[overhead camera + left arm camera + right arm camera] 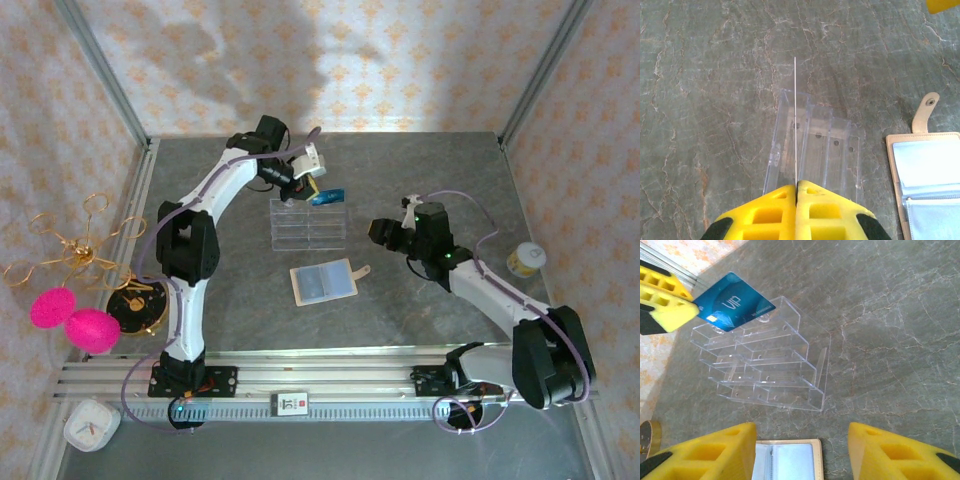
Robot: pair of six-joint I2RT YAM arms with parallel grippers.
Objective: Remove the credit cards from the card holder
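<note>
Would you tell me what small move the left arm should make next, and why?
Probably lower the card into a slot and release: the left gripper is shut on a blue card held over the clear tray, and the card holder lies open nearby.

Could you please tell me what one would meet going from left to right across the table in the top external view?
Two pink fluffy balls → open beige folding card holder → right arm's black claw → small white round jar with a yellow label.
</note>
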